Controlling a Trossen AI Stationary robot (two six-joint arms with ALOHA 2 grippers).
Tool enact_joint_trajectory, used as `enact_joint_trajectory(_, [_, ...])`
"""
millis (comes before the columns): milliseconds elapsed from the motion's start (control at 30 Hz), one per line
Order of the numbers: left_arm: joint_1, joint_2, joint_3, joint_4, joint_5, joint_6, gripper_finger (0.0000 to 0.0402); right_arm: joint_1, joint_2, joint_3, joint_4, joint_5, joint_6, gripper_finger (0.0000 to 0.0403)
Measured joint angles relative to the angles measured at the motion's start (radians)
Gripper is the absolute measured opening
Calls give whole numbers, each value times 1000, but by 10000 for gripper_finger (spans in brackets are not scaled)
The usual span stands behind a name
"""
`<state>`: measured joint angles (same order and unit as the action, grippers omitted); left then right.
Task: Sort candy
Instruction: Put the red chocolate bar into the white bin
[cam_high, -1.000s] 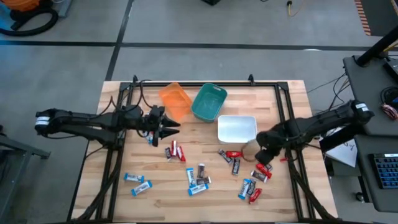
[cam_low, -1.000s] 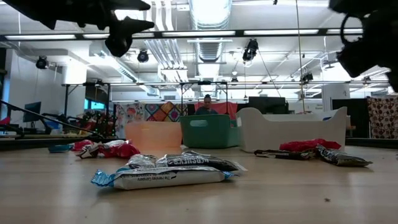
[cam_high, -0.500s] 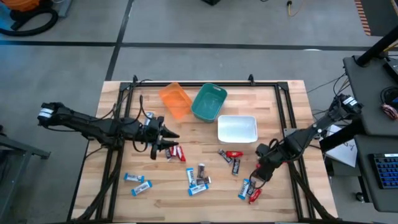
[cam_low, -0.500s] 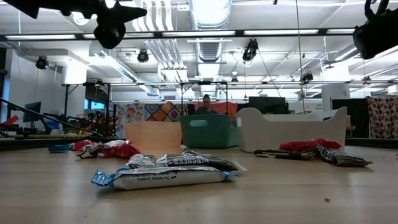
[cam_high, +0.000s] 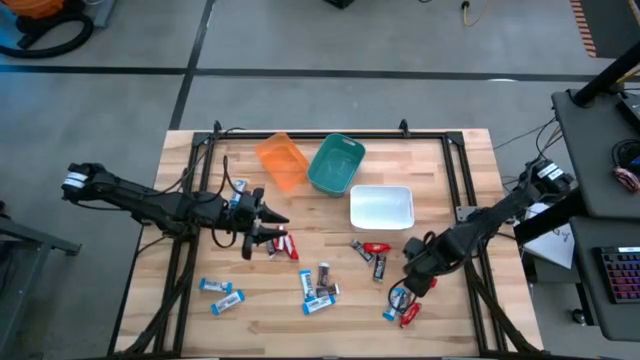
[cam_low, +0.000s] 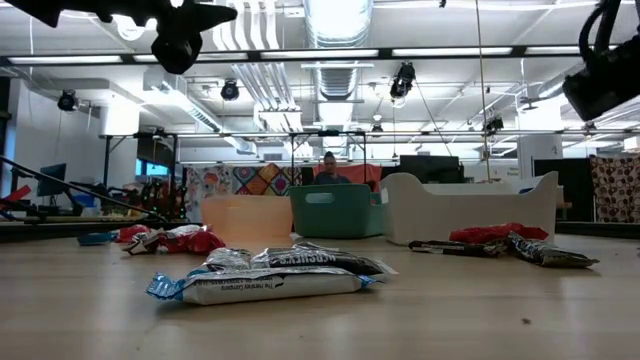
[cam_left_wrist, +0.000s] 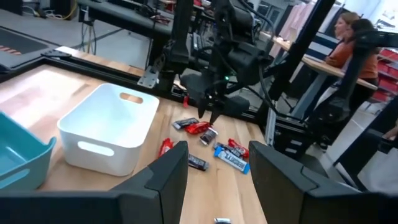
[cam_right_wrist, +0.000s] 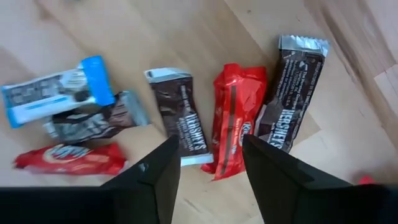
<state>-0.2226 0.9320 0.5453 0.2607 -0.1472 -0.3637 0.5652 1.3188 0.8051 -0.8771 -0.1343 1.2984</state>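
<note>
Wrapped candy lies scattered on the wooden table: a group (cam_high: 281, 245) at mid-left, two blue-and-white bars (cam_high: 221, 293) near the front left, a pile (cam_high: 320, 285) in the middle, and a cluster (cam_high: 400, 302) at the right. My right gripper (cam_high: 410, 282) points down, open, over that right cluster. Its wrist view shows a brown bar (cam_right_wrist: 183, 124) and a red bar (cam_right_wrist: 233, 118) just beyond the open fingers (cam_right_wrist: 208, 171). My left gripper (cam_high: 272, 225) hovers level and open above the mid-left group, with nothing between its fingers (cam_left_wrist: 217, 180).
An orange bin (cam_high: 280, 160), a teal bin (cam_high: 335, 165) and a white bin (cam_high: 381, 207) stand in a row at the back. Black frame rails run along the table's left, right and far sides. A person sits in the room beyond.
My right gripper has gone from beside the white bin toward the table's near edge and a little left, sinking and tipping further down over the right candy cluster. My left gripper has swung toward the near edge, then kept still. No candy has moved.
</note>
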Motion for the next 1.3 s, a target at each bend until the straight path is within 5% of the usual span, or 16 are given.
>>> enact_joint_trajectory(267, [0, 29, 0, 0, -1, 4, 153, 0, 123, 3, -3, -27, 2, 129])
enact_joint_trajectory(633, [0, 29, 0, 1, -1, 10, 153, 0, 146, 25, 1, -32, -16, 17])
enact_joint_trajectory(1067, [0, 30, 0, 9, -3, 19, 153, -2, 43, 92, -100, -38, -29, 9])
enact_joint_trajectory(1300, [0, 30, 0, 11, -4, 19, 153, -36, -40, 228, -136, 161, -129, 9])
